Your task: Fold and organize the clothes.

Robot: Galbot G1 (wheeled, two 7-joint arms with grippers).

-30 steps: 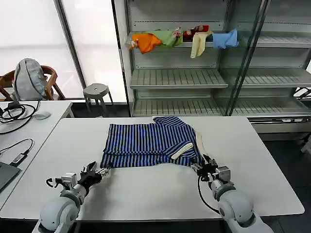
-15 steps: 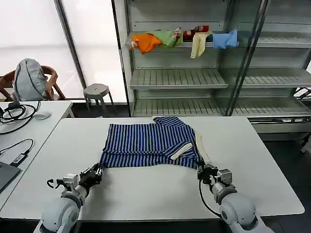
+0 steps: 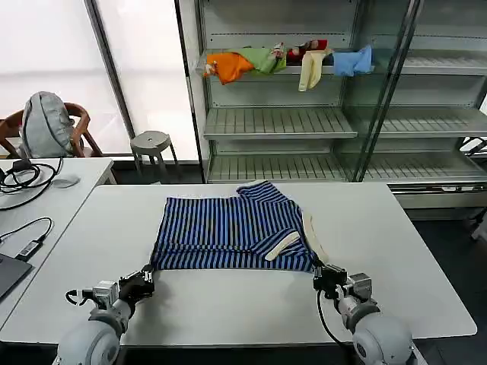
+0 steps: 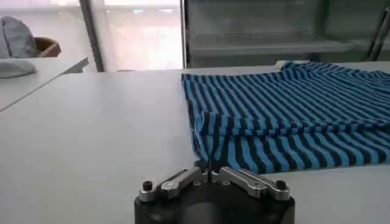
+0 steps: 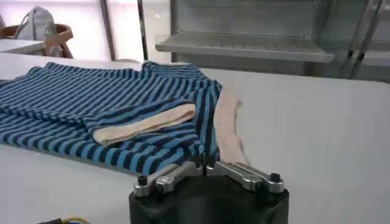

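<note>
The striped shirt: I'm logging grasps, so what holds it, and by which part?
The left gripper pinches the striped shirt at its near left hem corner; the right gripper pinches the near right corner, by the collar.

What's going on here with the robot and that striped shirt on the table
The robot is working on the striped shirt, which lies partly folded on the white table. The left gripper is shut on the shirt's near left corner, and the right gripper is shut on the near right corner. Both pinch the shirt's near edge above the table top.
</note>
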